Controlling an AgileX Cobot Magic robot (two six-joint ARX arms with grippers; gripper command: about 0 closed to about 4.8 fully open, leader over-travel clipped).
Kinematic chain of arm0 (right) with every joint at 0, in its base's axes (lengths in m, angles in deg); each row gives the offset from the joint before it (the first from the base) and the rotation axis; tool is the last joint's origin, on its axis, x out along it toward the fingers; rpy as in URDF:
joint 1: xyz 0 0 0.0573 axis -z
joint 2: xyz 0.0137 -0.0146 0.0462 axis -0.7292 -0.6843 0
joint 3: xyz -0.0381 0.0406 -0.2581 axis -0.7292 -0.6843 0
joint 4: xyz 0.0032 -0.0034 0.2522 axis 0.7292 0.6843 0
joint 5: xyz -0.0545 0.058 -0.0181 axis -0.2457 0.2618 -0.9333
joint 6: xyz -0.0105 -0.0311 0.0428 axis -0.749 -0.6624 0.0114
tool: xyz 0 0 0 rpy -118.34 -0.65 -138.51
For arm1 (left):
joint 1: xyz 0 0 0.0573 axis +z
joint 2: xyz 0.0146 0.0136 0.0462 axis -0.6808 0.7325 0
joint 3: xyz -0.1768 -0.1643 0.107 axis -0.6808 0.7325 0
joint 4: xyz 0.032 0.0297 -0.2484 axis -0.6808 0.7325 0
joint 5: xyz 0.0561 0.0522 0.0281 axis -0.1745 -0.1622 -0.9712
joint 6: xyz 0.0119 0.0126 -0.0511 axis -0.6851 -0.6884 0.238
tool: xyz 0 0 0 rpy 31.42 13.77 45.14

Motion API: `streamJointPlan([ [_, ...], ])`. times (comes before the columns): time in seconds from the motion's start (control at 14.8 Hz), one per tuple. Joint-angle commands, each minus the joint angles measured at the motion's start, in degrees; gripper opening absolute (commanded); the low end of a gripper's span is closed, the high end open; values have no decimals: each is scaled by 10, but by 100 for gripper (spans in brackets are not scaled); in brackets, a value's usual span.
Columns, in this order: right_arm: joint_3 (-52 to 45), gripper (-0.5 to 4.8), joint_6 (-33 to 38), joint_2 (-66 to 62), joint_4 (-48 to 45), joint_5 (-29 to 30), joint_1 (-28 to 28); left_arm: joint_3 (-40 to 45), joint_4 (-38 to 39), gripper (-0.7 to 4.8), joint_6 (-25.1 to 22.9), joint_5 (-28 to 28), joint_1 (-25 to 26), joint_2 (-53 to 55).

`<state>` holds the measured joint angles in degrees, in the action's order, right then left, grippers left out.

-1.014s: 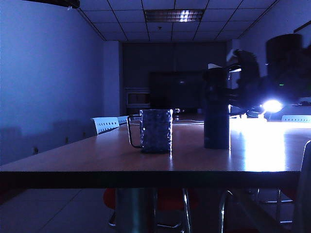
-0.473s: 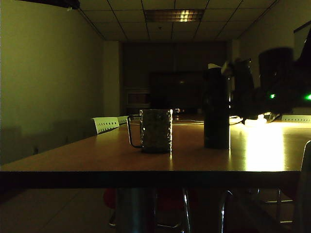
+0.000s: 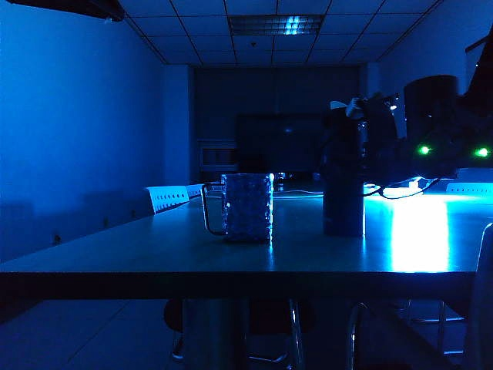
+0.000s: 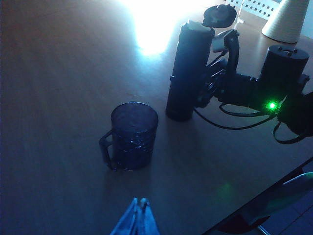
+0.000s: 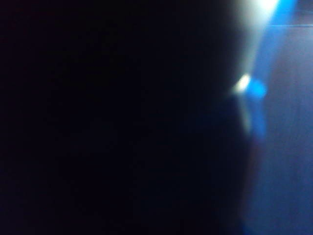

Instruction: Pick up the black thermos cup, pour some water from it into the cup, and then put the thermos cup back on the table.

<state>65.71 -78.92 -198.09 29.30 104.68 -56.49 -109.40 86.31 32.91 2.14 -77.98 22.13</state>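
Exterior view first: on your left the glass mug [image 3: 247, 207] stands on the tabletop [image 3: 139, 250], handle outward. Your left gripper [image 4: 138, 209] hangs well away from it at the top left of the view, fingers closed on nothing. Just right of the mug stands the black thermos cup [image 3: 343, 171], upright, spout flap up. Your right gripper [image 4: 208, 90] brackets its body; whether the fingers clamp yet, I cannot tell. Squeeze squarely at mid-height before lifting. Bare tabletop lies between the two vessels, so tilt leftward there.
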Motion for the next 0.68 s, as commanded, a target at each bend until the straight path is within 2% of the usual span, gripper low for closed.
streamJointPlan([
  [0.07, 0, 79, 5, 2, -11, 1, -2, -3, -6, -8, 0, 4, 0, 0],
  [0.34, 0, 81, 4, 19, -6, 4, -2, -4, -8, -8, 0, 16, 0, 0],
  [0.54, 0, 81, -71, 66, 57, 0, -6, -40, 31, -8, -5, 10, 0, 3],
  [0.68, 0, 81, -97, 86, 78, -3, -14, -56, 45, -8, -23, -4, 0, 4],
])
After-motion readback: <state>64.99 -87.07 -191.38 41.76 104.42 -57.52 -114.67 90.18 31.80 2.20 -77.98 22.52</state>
